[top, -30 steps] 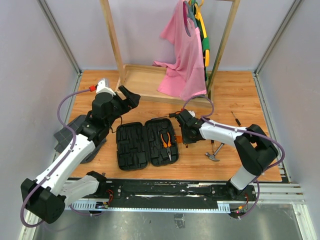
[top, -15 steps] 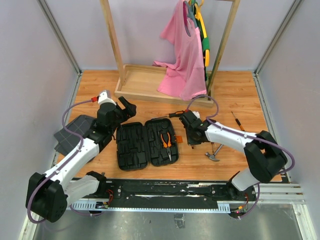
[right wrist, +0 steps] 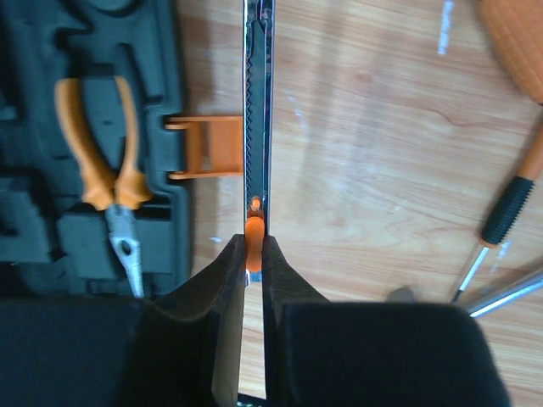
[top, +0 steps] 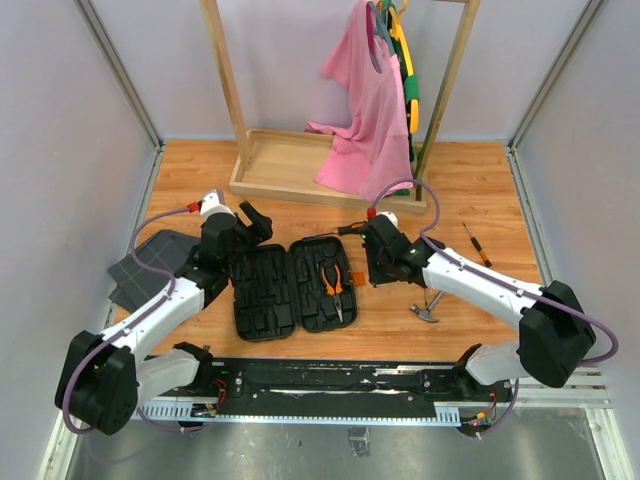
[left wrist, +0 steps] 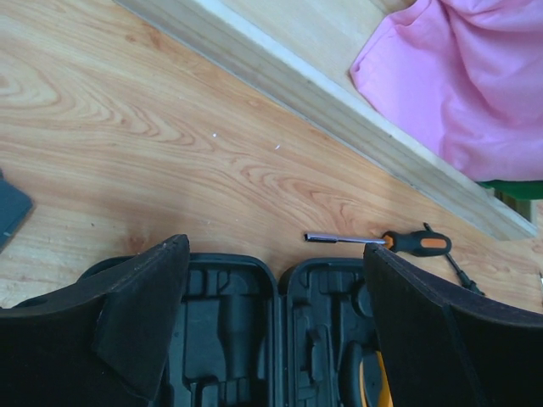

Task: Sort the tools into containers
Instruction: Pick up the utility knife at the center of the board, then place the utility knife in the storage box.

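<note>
Right wrist view: my right gripper (right wrist: pixel 253 246) is clamped on a thin flat tool (right wrist: pixel 257 102) with a toothed steel edge and an orange slider, seen edge-on. The tool is over the desk (right wrist: pixel 365 170), just beside the orange latch (right wrist: pixel 212 148) of the open tool case (right wrist: pixel 34 85). Pliers (right wrist: pixel 114 182) lie in the latch-side half of the case. My left gripper (left wrist: pixel 273 250) hangs over the case's far edge with jaws wide apart, holding nothing. A screwdriver (left wrist: pixel 416 243) lies on the desk just beyond the case.

Left gripper (left wrist: pixel 276 253) spread wide; right gripper (right wrist: pixel 253 248) pinching slim tool (right wrist: pixel 257 85), possibly knife.
</note>
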Controlling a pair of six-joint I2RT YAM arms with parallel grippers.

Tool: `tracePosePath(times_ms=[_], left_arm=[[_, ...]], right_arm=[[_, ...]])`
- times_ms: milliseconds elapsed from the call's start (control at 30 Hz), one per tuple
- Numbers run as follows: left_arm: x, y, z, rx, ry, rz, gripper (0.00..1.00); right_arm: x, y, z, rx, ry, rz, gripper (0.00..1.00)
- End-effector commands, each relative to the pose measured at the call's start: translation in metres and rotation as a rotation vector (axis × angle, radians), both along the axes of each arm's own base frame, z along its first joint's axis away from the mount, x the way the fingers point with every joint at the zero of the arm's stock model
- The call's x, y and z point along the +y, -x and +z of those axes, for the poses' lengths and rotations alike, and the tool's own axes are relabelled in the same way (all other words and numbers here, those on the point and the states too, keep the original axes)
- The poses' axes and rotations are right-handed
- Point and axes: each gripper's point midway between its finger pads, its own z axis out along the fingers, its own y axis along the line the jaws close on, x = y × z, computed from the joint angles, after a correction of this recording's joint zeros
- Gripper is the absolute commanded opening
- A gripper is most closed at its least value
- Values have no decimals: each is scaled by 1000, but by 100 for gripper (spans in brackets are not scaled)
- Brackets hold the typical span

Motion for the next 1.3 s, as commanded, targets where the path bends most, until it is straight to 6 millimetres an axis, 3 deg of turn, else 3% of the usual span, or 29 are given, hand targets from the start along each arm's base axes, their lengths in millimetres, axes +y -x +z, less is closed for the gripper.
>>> tracePosePath(times_ms=[0, 167, 400, 600, 867, 1267], left_arm=[[10, -8, -11, 3, -20, 53, 86], [9, -10, -22, 21, -19, 58, 84], [12, -12, -31, 35, -35, 77, 80], [9, -13, -34, 27, -31, 61, 79], [8, -14, -35, 28, -28, 58, 79], [8, -14, -35, 30, -29, 56, 79]], right_arm=[[45, 1, 28, -43, -98, 35, 5], [86, 6, 30, -24, -167, 59, 5], [139, 15, 16, 40, -211, 120, 6], [171, 22, -1, 93, -212, 175, 6], [190, 26, -17, 141, -217, 191, 6], [186, 33, -31, 171, -191, 179, 13]])
